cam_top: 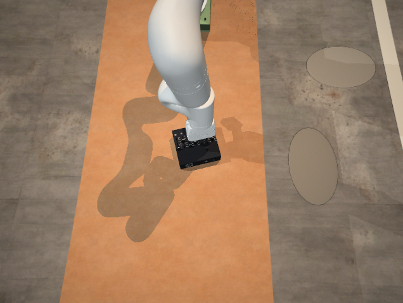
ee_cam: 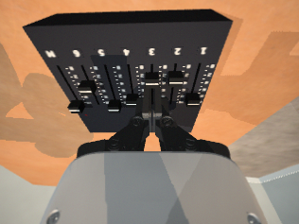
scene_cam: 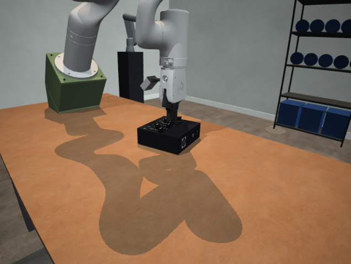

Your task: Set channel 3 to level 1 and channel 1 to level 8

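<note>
The black lighting desk [cam_top: 199, 155] [scene_cam: 165, 137] [ee_cam: 128, 37] stands on its feet on the orange table [cam_top: 195, 227] [scene_cam: 255, 184]. In the wrist view its labels read upside down, M, 6, 5, 4, 3, 2, 1 from left to right. The channel 3 cap [ee_cam: 151, 78] and the channel 2 cap [ee_cam: 176, 77] sit farther from me than the channel 1 cap [ee_cam: 192, 98] and the channel 4 cap [ee_cam: 132, 99]. My gripper [ee_cam: 151, 95] [scene_cam: 171, 115] is shut on nothing. Its tips point down at the channel 3 slot, on the near side of that cap. The scale marks are too small to read.
The arm's green base block [scene_cam: 75, 85] [cam_top: 204, 19] stands at the table's far end. A black pillar [scene_cam: 130, 73] and a shelf rack [scene_cam: 317, 70] with blue boxes stand off the table. In the top view the table's right edge runs nearer to the desk than its left edge.
</note>
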